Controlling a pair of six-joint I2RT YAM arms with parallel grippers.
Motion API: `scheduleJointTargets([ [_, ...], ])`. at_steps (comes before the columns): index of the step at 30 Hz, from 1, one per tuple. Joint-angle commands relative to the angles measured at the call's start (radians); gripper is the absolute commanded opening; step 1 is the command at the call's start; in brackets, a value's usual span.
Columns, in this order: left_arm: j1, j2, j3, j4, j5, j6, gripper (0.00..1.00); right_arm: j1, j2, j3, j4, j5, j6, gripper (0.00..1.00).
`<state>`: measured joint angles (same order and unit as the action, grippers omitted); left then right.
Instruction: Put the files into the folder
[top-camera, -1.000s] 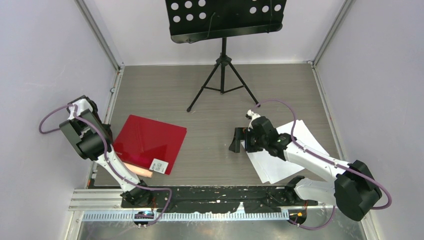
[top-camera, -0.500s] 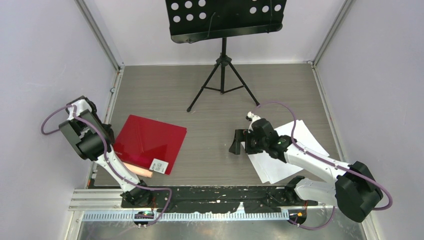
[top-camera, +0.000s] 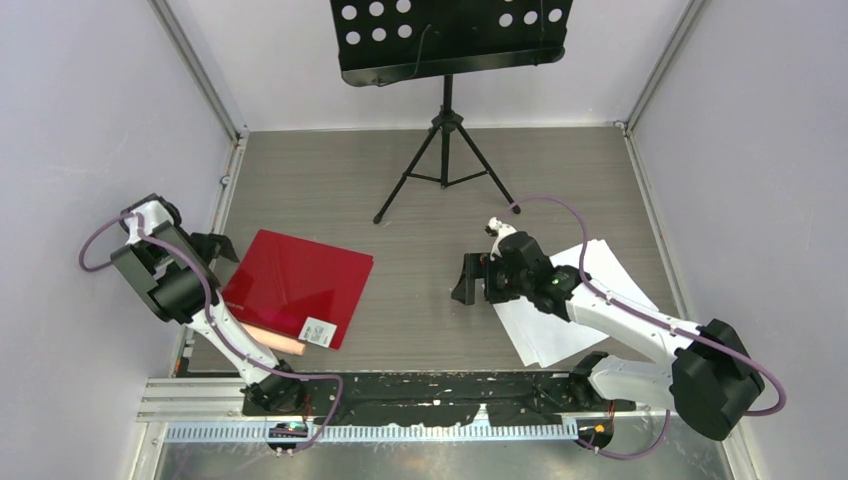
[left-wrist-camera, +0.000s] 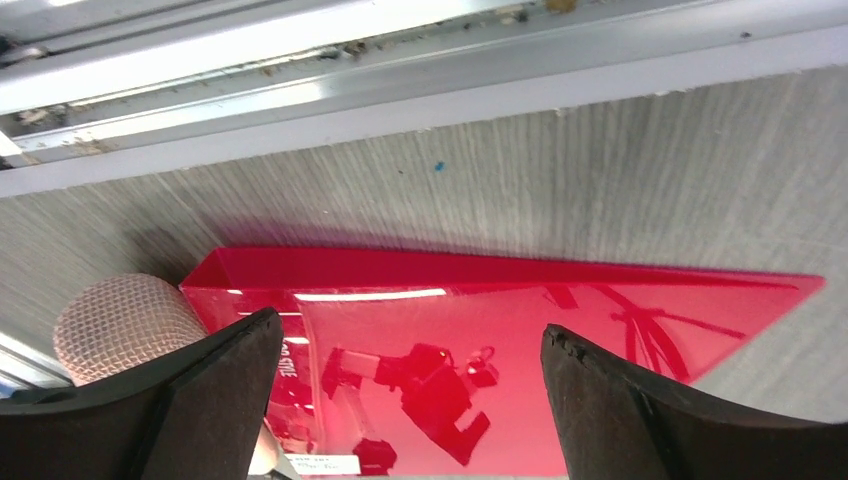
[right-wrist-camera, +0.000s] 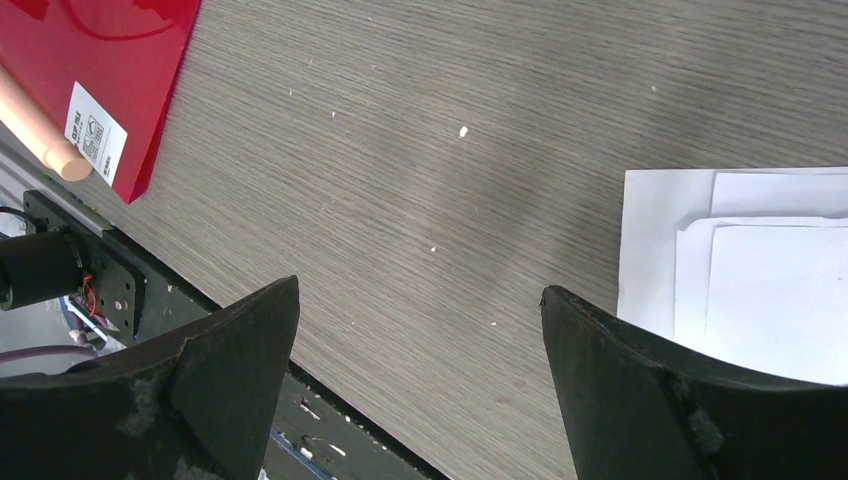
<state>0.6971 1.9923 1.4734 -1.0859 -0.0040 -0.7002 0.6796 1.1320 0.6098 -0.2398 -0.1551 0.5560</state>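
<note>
Folder (top-camera: 298, 283): closed and flat on the table (top-camera: 420, 190), centre-left of the top view; a pink microphone lies along its near edge.
Files (top-camera: 580, 310): loosely fanned white sheets at lower right, well apart from the folder.
Label (top-camera: 318, 331): white, at the folder's near corner; the print is too small to read.
Music stand (top-camera: 447, 110): black tripod at top centre, behind both.
Left gripper (left-wrist-camera: 410, 330): fingers spread wide, holding nothing, over the folder's left edge.
Right gripper (right-wrist-camera: 420, 340): fingers spread wide, holding nothing, just left of the files.

We see the closed red folder (top-camera: 297, 285) lying flat at left, its white label nearest us; the files (top-camera: 540, 335) lie loosely fanned, well apart at right.
</note>
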Motion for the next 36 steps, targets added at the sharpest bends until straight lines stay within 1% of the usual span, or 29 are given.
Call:
scheduleJointTargets([
  [1,0.125,0.121,0.032,0.243,0.204,0.128,1.0,0.016,0.009,0.046,0.029,0.02,-0.013,0.96],
  [3,0.137,0.126,0.033,0.258,0.225,0.141,1.0,0.021,0.009,0.042,0.04,0.021,-0.014,0.96],
  [5,0.139,0.129,0.046,0.259,0.214,0.159,1.0,0.021,0.015,0.041,0.059,0.015,-0.017,0.96],
  [9,0.137,0.12,0.068,0.233,0.096,0.214,1.0,0.028,0.022,0.04,0.071,0.011,-0.025,0.96],
  [13,0.135,0.099,0.04,0.25,0.057,0.245,1.0,0.031,0.008,0.026,0.09,0.019,-0.022,0.95],
  [15,0.131,0.063,0.019,0.268,0.028,0.258,1.0,0.031,0.003,0.021,0.102,0.013,-0.022,0.95],
  [17,0.115,0.012,-0.018,0.303,-0.031,0.278,1.0,0.03,-0.003,0.016,0.115,0.01,-0.021,0.95],
  [21,0.06,-0.066,-0.065,0.362,-0.082,0.369,1.0,0.031,-0.02,0.008,0.13,0.009,-0.033,0.95],
  [22,0.049,-0.085,-0.078,0.391,-0.091,0.415,1.0,0.031,-0.023,0.01,0.13,0.01,-0.04,0.95],
  [24,0.041,-0.124,-0.128,0.479,-0.028,0.496,1.0,0.031,-0.036,0.011,0.127,0.014,-0.051,0.95],
  [27,0.04,-0.167,-0.25,0.628,-0.001,0.549,1.0,0.03,-0.067,0.007,0.124,0.024,-0.061,0.95],
  [28,0.04,-0.164,-0.28,0.662,0.031,0.577,1.0,0.03,-0.075,0.001,0.124,0.024,-0.065,0.95],
  [30,0.038,-0.15,-0.318,0.684,0.044,0.606,1.0,0.031,-0.094,-0.014,0.132,0.028,-0.07,0.95],
  [33,0.035,-0.154,-0.321,0.692,0.103,0.627,1.0,0.031,-0.105,-0.034,0.158,0.035,-0.075,0.95],
  [36,-0.013,-0.193,-0.337,0.728,0.123,0.663,1.0,0.029,-0.083,-0.039,0.179,0.029,-0.074,0.95],
])
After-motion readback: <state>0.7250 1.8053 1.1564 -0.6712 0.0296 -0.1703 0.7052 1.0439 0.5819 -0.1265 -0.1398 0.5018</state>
